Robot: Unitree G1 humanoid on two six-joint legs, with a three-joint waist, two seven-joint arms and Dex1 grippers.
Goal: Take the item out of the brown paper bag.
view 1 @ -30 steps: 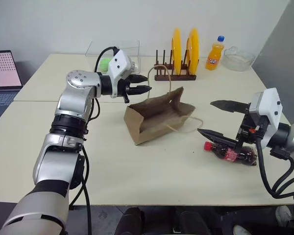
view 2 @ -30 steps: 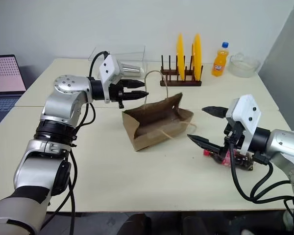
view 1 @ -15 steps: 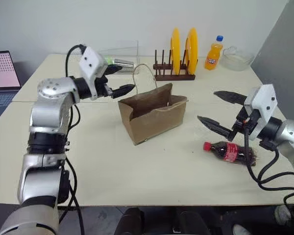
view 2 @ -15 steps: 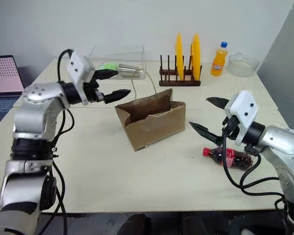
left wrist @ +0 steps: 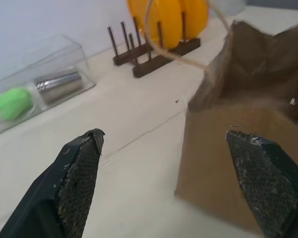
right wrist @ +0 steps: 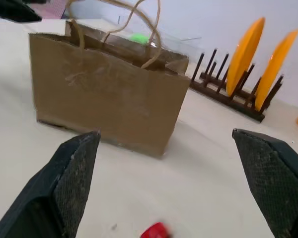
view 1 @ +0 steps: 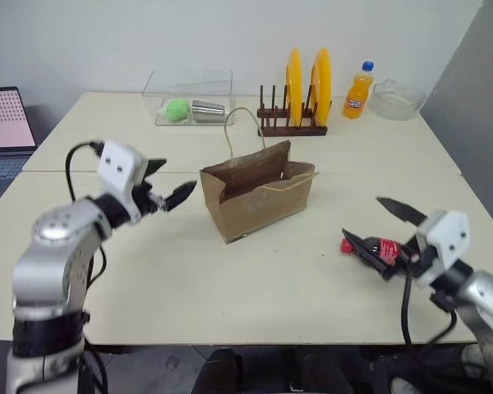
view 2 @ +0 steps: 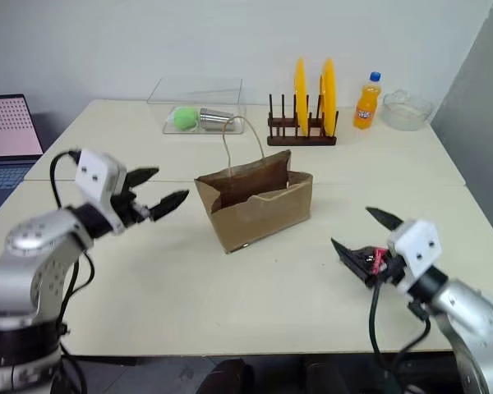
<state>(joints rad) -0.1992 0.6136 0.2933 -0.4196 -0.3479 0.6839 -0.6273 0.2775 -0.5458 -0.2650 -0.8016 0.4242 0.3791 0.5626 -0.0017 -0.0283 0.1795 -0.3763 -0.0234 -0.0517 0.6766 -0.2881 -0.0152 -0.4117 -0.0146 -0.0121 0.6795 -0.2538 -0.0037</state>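
The brown paper bag (view 1: 259,199) stands upright and open in the middle of the table, one loop handle arching above it. The item, a small cola bottle (view 1: 384,249) with a red cap and label, lies on its side on the table to the right of the bag, cap toward the bag. My right gripper (view 1: 365,222) is open just over the bottle's near end and hides part of it, with nothing between its fingers. My left gripper (view 1: 172,180) hovers open to the left of the bag, apart from it. The left wrist view has the bag (left wrist: 238,124) close ahead.
At the back of the table stand a wooden rack with two yellow plates (view 1: 300,90), an orange soda bottle (view 1: 359,89), a glass bowl (view 1: 397,97) and a clear box (view 1: 189,103) holding a green ball and a metal cup. A laptop (view 1: 4,131) sits far left.
The left gripper opened, let go of the bag's handle and drew back left and down. The bag went from tilted to upright. The right gripper sank lower and closer to me.
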